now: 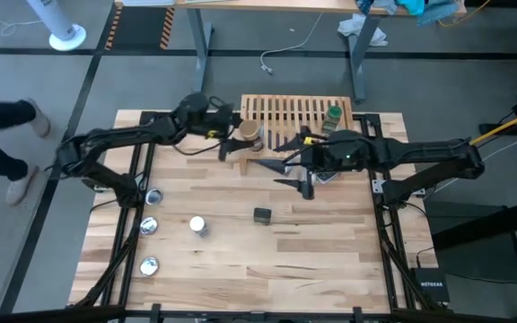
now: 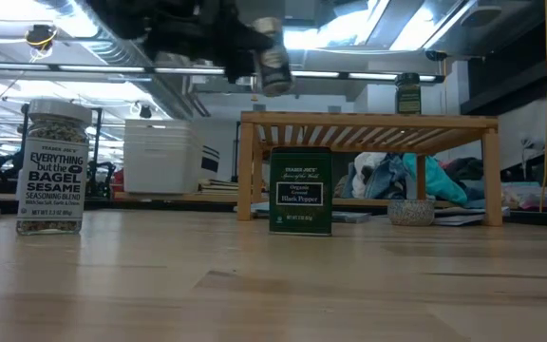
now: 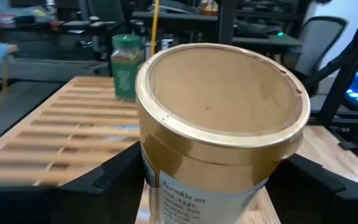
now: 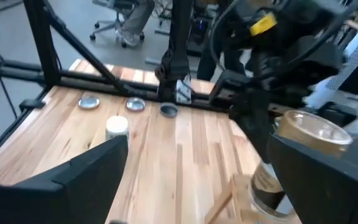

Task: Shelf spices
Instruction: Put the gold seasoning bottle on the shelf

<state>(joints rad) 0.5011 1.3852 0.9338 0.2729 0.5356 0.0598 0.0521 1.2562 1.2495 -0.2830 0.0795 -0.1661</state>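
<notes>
My left gripper [image 1: 243, 139] is shut on the squat tan-brown jar [image 3: 222, 99], held in the air by the shelf's left near corner; the low view shows the jar [image 2: 273, 62] above shelf height. The slatted wooden shelf [image 1: 294, 109] stands at the table's far edge, and the green-lidded jar [image 1: 333, 115] stands upright on its right part. The white-capped jar [image 1: 198, 225] and the dark tin [image 1: 262, 215] stand on the tabletop nearer the front. My right gripper [image 1: 282, 166] hovers open just right of the held jar, touching nothing. My left gripper pinches the tan-brown jar by its body below the lid [image 3: 166, 186], one finger [image 3: 107, 177] on each side. The fingers come about level from the table's left. The jar is lifted clear of table and shelf and stays roughly upright.
Three flat silver round pieces [image 1: 154, 196] [image 1: 148, 226] [image 1: 149, 266] lie along the table's left side. A person's legs [image 1: 3, 135] show on the floor left of the table. Bare tabletop lies at the near right [image 1: 330, 260].
</notes>
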